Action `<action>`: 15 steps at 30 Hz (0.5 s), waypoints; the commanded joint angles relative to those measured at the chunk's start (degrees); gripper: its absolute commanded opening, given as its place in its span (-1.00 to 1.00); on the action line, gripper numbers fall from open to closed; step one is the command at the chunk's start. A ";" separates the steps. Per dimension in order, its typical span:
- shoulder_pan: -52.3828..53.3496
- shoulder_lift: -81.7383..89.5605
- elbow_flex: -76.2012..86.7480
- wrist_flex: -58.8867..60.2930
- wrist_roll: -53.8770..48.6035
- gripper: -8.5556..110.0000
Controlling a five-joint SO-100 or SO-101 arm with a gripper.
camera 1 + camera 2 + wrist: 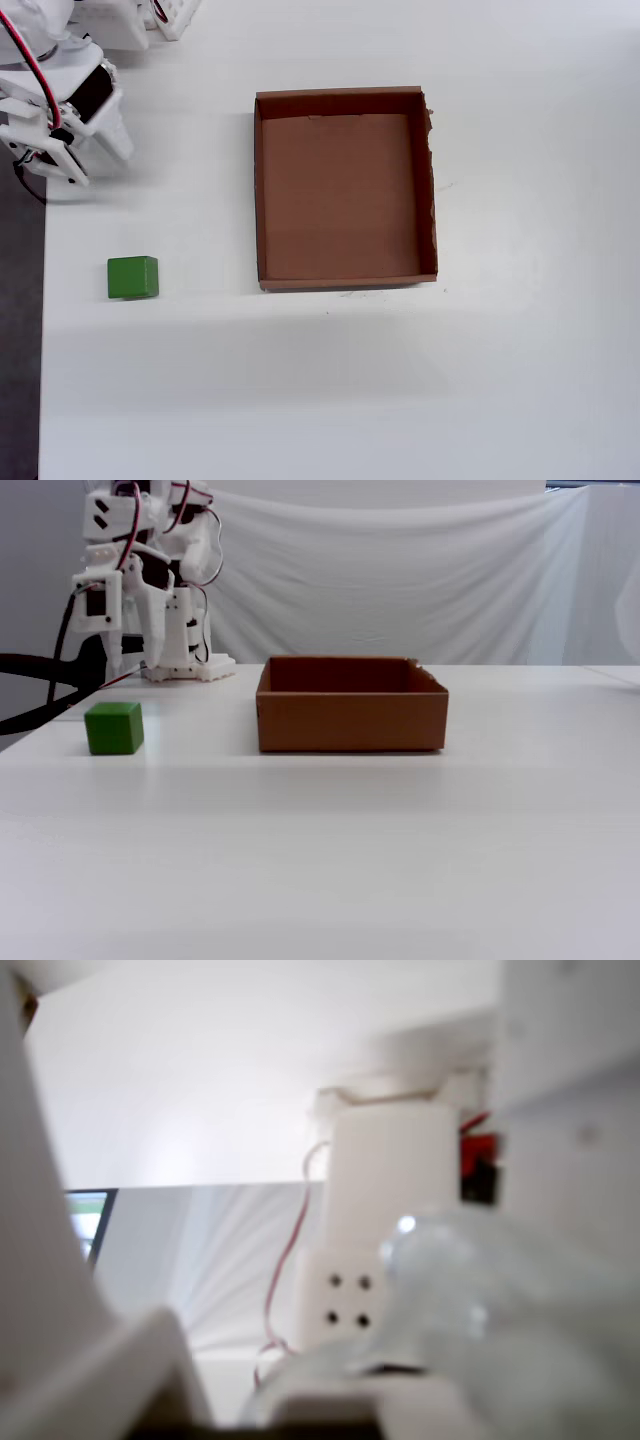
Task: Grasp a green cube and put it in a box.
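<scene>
Green and matte, the cube [114, 728] sits on the white bench [330, 850] nearest the fixed camera's left side, well apart from the box [350, 720], whose brown cardboard tray lies empty a little farther back. Behind both, the arm [140, 580] is folded up by its base at the far left corner, well clear of the cube. Its fingers [50, 160] point down near the bench edge in the overhead view, but whether they are spread or clenched cannot be told; the wrist view is blurred. The cube lies close to the bench's left edge [43, 330], so a misjudged descent could likely nudge it off, and a shallow release might catch the box's low wall.
</scene>
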 commanded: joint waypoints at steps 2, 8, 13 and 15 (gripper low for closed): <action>-1.76 -7.47 -8.26 -0.44 -2.81 -0.49; -5.63 -21.53 -18.81 0.62 -2.90 -0.46; -8.17 -29.44 -24.87 0.44 -2.90 -0.43; -8.70 -31.29 -26.37 0.35 -2.90 -0.43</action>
